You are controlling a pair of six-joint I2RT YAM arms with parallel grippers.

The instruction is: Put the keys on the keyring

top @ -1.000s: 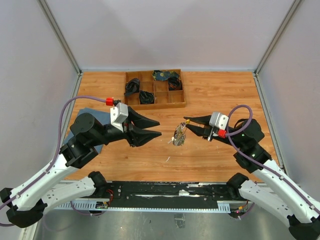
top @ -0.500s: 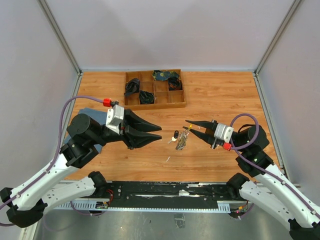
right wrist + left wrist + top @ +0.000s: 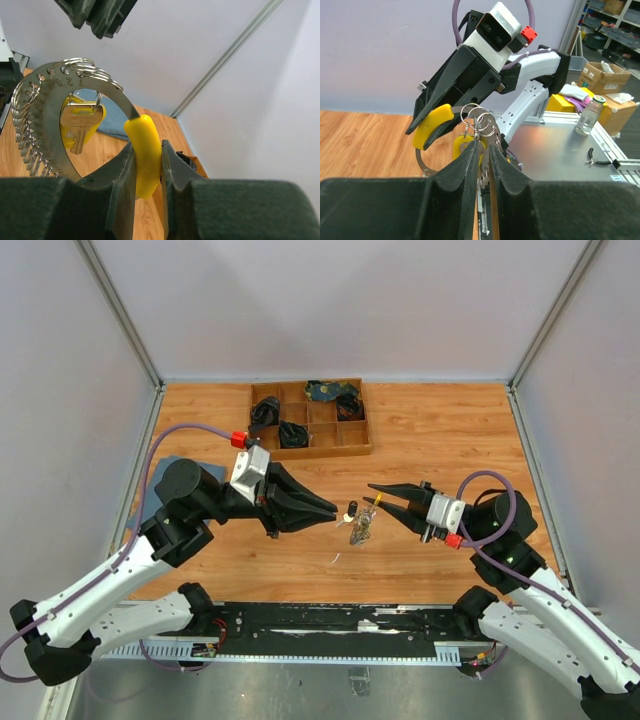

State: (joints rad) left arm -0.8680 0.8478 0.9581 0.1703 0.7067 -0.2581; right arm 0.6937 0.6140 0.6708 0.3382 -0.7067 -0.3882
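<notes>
My right gripper point(image 3: 372, 495) is shut on the short yellow piece point(image 3: 142, 135) of the keyring point(image 3: 45, 100), a flat metal loop held up above the table. The keys point(image 3: 361, 528) hang from it in a silvery bunch, one with a black head. A yellow-headed key point(image 3: 80, 117) shows through the loop. My left gripper point(image 3: 335, 512) reaches in from the left. Its fingers point(image 3: 470, 165) stand almost together, with a silvery key point(image 3: 483, 177) just beyond the narrow gap and small split rings point(image 3: 480, 116) at their tips.
A wooden compartment tray point(image 3: 310, 452) with dark items stands at the back of the table. A blue cloth point(image 3: 148, 490) lies at the left under my left arm. A small white scrap point(image 3: 335, 558) lies near the front. Walls enclose three sides.
My left gripper has moved right up to the key bunch and its jaws have narrowed. The right gripper, still on the yellow piece, has shifted slightly toward the near edge.
</notes>
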